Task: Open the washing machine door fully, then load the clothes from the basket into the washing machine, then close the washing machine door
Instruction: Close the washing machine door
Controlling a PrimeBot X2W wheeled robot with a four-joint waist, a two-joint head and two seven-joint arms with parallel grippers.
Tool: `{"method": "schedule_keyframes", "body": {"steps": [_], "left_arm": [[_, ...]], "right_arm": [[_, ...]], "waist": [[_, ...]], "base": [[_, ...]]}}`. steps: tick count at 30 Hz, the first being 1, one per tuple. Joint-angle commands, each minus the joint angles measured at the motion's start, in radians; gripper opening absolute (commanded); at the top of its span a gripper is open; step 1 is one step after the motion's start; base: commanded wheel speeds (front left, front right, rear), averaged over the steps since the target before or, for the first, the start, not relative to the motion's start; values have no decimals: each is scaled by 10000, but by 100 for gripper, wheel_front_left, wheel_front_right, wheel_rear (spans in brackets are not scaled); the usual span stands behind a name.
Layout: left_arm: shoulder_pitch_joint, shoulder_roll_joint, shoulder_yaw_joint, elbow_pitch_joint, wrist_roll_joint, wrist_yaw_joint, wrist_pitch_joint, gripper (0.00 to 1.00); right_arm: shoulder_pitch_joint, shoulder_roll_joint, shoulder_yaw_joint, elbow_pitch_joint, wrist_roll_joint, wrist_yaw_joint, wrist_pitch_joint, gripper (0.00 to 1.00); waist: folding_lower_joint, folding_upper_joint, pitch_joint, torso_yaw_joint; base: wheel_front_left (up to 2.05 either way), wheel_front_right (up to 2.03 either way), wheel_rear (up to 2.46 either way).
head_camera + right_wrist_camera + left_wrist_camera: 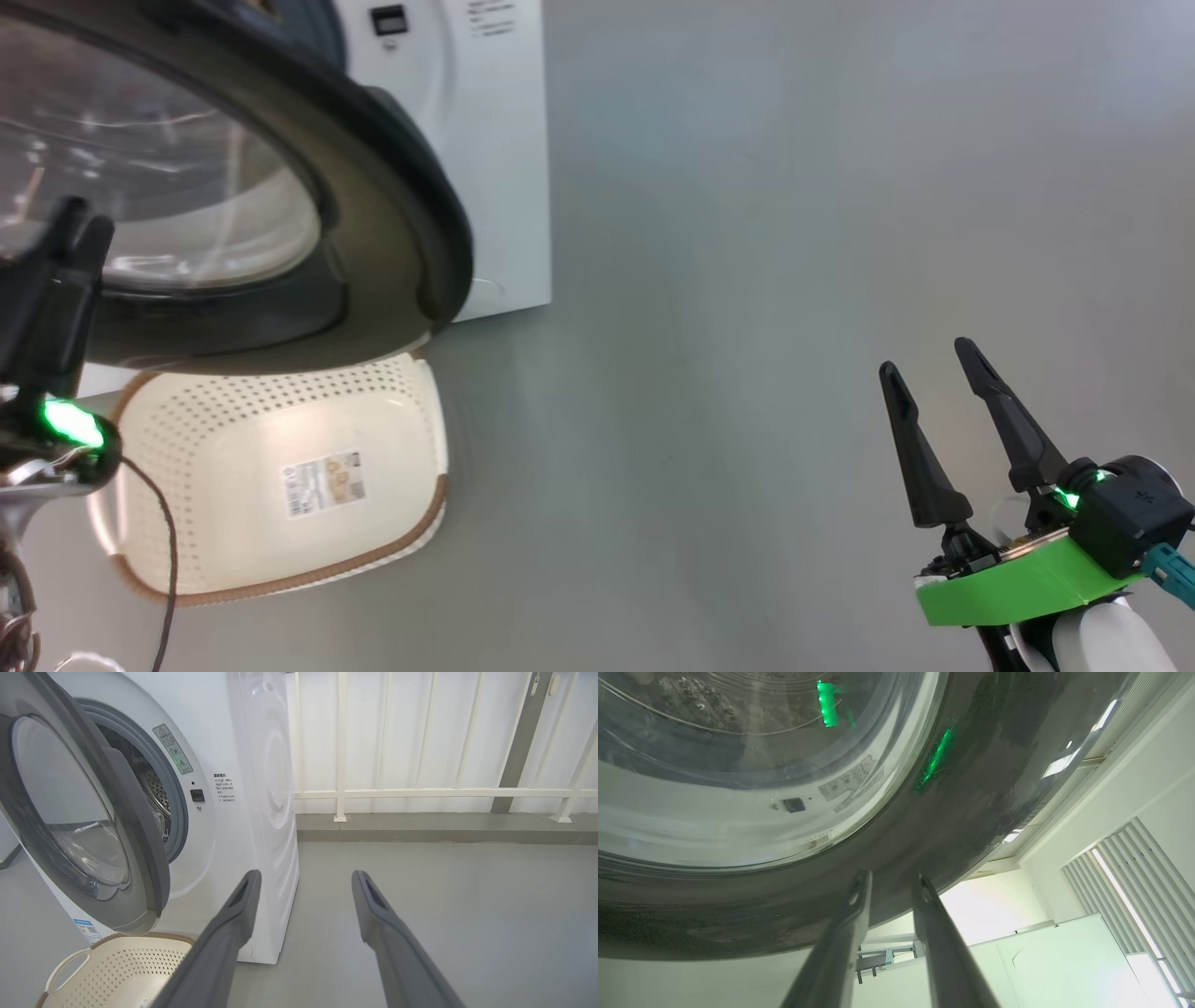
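The washing machine door (401, 233) stands swung out from the front, part way between wide open and shut. Its glossy black rim lies just ahead of the left gripper (891, 882), whose jaws are a narrow gap apart with nothing between them. The fingertips (859, 884) sit at the rim's outer face, touching it or very nearly so; I cannot tell which.

The basket (439, 495) lies below and to the side of those jaws, and its bottom label (325, 483) is bare. So the step in hand is probably the closing. To do it well, the fingers should stay flat against the rim rather than on the glass. The push should follow the door's arc toward the opening. It should end with firm pressure on the side away from the hinge, so the catch engages. The basket sits partly under the door's sweep, and its edge should be watched.

The door itself is a wide dark ring around a clear, bulging window (168, 187) that throws back the gripper's green light. Beyond it, the washing machine (252, 765) shows a grey rubber ring (180, 812) and a slice of steel drum (156, 791); the door hides what lies inside. The right gripper (924, 357) hangs well apart over the grey floor (747, 280), its jaws spread wide and empty.
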Motion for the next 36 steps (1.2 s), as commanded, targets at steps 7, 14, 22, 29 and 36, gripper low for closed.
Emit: {"method": "schedule_keyframes", "body": {"steps": [7, 14, 22, 29, 36], "left_arm": [[462, -20, 753, -1050, 1089, -326, -1056, 100], [1026, -98, 1012, -1646, 3376, -356, -2749, 100], [2604, 410, 396, -3003, 10260, 46, -6412, 100], [3836, 213, -314, -3219, 13477, 1307, -7647, 100], [5222, -179, -1042, -2839, 15051, 2235, -7902, 100]], "right_arm": [[86, -251, 51, -262, -99, 16, -86, 100], [85, -292, 153, -233, -121, 16, -86, 100], [335, -339, 88, -235, -199, 16, -86, 100], [694, -368, 134, -211, -316, 16, -86, 100], [1138, -419, 254, -103, -383, 16, -86, 100]], "waist": [[0, 0, -374, 731], [0, 0, -628, 853], [0, 0, -1005, 953], [0, 0, -1419, 1093], [0, 0, -2002, 1170]], "base": [[0, 0, 0], [0, 0, 0], [0, 0, 0], [0, 0, 0], [0, 0, 0]]}}
